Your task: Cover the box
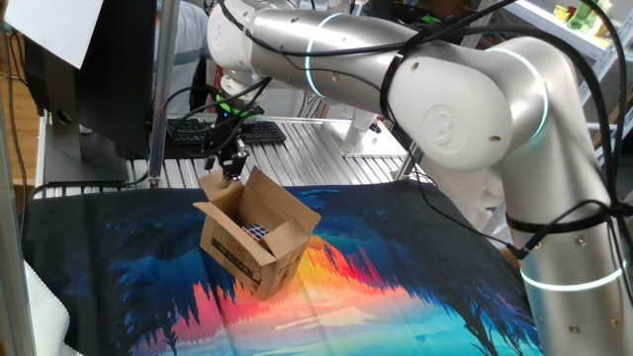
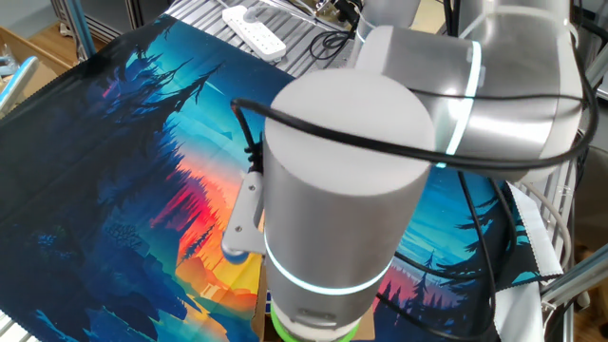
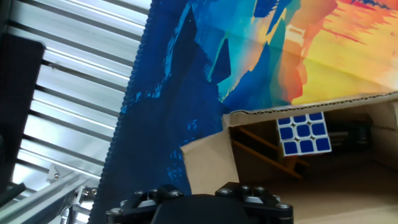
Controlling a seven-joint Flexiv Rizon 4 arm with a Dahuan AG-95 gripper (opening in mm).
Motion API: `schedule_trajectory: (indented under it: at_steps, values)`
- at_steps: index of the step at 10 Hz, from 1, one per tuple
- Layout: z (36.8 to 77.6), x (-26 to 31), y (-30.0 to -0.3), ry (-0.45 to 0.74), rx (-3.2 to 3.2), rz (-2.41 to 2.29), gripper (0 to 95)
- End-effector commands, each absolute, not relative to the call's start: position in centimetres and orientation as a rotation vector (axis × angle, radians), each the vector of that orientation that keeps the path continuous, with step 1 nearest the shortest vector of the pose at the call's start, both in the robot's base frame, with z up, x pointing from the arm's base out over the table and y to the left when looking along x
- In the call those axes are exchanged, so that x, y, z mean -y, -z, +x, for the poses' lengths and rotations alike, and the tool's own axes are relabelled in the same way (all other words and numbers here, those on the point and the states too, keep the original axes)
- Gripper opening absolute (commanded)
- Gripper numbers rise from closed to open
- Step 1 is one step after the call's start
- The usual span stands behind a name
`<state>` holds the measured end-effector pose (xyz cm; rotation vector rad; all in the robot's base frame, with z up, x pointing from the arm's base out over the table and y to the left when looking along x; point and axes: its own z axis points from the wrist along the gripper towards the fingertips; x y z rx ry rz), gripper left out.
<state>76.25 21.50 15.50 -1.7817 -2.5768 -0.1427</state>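
The box [image 1: 255, 237] is brown cardboard with black print on its long side. It stands on the colourful cloth with its top flaps standing open. A Rubik's cube [image 1: 255, 232] lies inside it, and the hand view shows the cube's blue face [image 3: 303, 135]. My gripper [image 1: 233, 168] hangs just over the box's rear-left flap [image 1: 220, 188], at its upper edge. That flap [image 3: 208, 165] fills the lower middle of the hand view. My fingertips show along the bottom edge there, and they are just above the flap in the fixed view. In the other fixed view my arm hides the box.
The printed cloth [image 1: 396, 287] covers the front of a slatted metal table [image 1: 326, 158]. A black keyboard [image 1: 223, 132] and a monitor [image 1: 99, 69] stand behind the box. A white power strip [image 2: 255, 28] lies at the table's far edge.
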Motion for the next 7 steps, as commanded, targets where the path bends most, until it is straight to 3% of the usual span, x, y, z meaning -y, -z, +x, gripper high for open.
schedule_trajectory:
  at_steps: [1,2,3,4,7]
  values:
    - [76.1,-21.2,-15.5,0.138,2.584,-1.772,57.0]
    - [76.1,-20.8,-15.5,0.14,2.595,-1.748,38.0]
    - [76.0,-20.4,-15.6,0.147,2.605,-1.729,38.0]
    - [75.9,-20.1,-15.6,0.151,2.61,-1.718,19.0]
    - [75.6,-19.7,-15.4,0.155,2.617,-1.709,19.0]
